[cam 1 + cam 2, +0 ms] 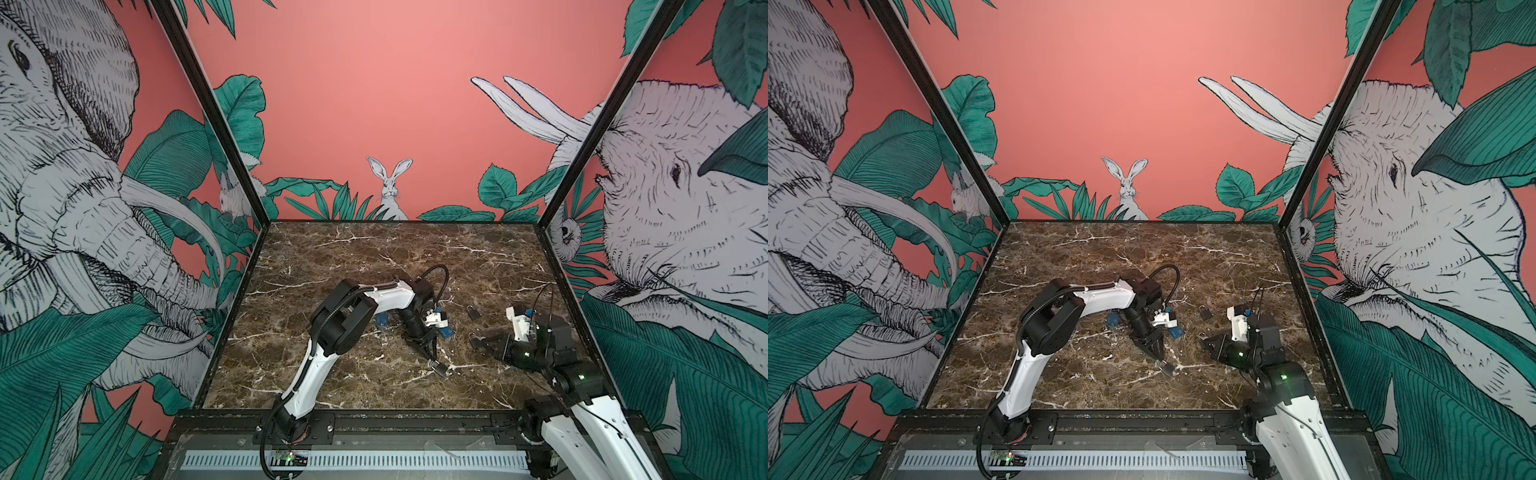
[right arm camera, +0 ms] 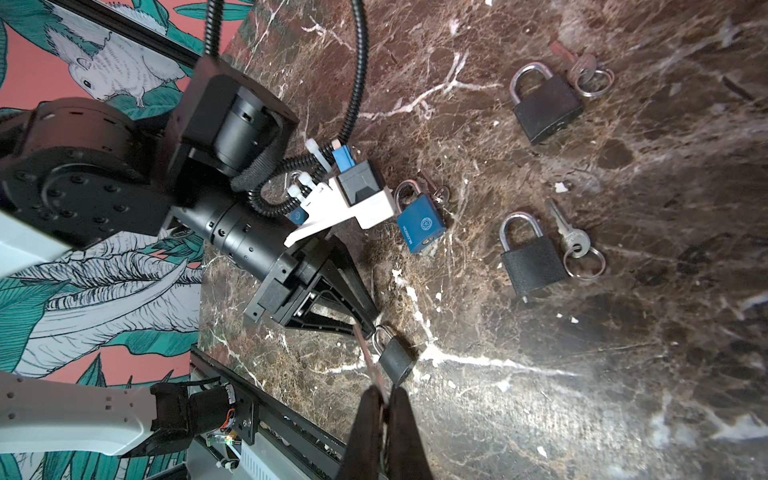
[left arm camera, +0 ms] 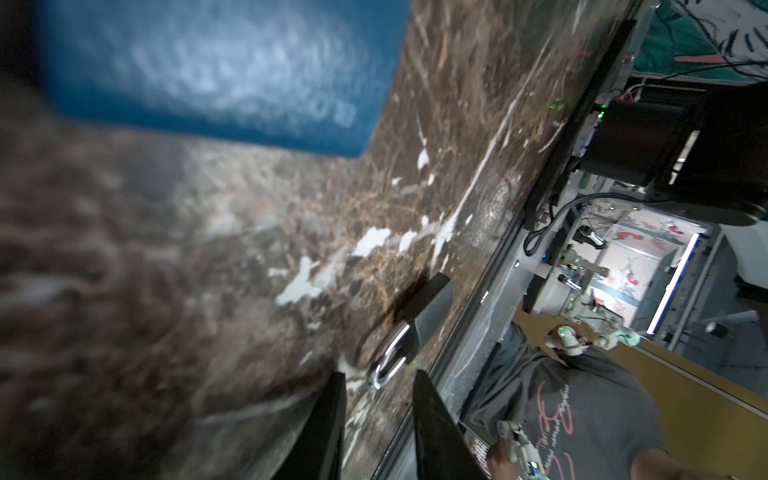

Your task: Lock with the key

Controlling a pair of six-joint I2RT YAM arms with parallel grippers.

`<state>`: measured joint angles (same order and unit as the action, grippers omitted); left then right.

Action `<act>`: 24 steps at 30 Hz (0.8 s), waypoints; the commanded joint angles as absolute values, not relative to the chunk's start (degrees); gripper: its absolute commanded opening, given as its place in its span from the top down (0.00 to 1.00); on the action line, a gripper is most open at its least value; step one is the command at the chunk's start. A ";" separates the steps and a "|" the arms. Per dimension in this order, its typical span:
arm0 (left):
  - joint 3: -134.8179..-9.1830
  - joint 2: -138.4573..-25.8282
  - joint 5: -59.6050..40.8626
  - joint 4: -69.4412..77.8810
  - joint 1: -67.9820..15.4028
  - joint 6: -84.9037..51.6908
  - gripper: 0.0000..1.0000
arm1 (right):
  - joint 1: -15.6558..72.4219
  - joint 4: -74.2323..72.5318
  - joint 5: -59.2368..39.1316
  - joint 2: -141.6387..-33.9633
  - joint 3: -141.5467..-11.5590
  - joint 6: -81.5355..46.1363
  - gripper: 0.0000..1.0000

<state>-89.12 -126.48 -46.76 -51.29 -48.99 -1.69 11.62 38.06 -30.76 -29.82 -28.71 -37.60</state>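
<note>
The left gripper (image 3: 379,375) stands part open, holding nothing, with the bend of a small padlock's (image 2: 397,359) shackle just between its tips. The right gripper (image 2: 389,395) is pinched tight on a thin reddish key (image 2: 371,361); the blade is held well above the table, clear of that padlock. The small padlock, dark with a shiny shackle, lies flat on the brown marble table (image 2: 623,374), low centre in both top views. Further out, right of centre, lie a blue padlock (image 2: 420,222) and two black padlocks (image 2: 531,262), each beside a ringed key (image 2: 575,241).
</note>
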 commanded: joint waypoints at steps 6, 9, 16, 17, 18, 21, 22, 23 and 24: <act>-86.56 -113.17 -35.83 -41.92 -46.99 -10.25 0.69 | 12.06 37.89 -29.55 -29.97 -27.18 -35.74 1.00; -83.30 -106.78 -29.60 -35.82 -46.39 -13.31 0.69 | 13.77 36.92 -28.94 -30.88 -27.44 -35.94 1.00; -76.73 -95.01 -21.04 -27.84 -44.96 -17.79 0.68 | 24.07 35.18 -19.84 -36.47 -30.20 -34.50 1.00; -74.91 -93.07 -19.40 -26.55 -44.67 -18.57 0.67 | 25.62 34.64 -18.20 -37.54 -30.39 -34.34 1.00; -73.15 -91.37 -18.52 -24.88 -44.36 -19.17 0.67 | 27.05 34.06 -16.82 -38.50 -30.41 -34.32 1.00; -66.87 -85.35 -16.59 -20.35 -42.97 -22.13 0.66 | 30.66 31.55 -14.38 -42.10 -30.19 -34.37 1.00; -64.79 -83.38 -16.19 -18.90 -42.47 -22.92 0.66 | 31.88 30.13 -13.85 -43.19 -29.73 -34.67 1.00; -62.93 -81.14 -15.21 -18.27 -42.11 -23.55 0.65 | 33.18 29.13 -13.12 -44.25 -29.45 -34.83 1.00; -61.61 -79.40 -14.38 -17.96 -41.84 -23.76 0.65 | 34.04 28.43 -12.29 -45.17 -29.25 -34.93 1.00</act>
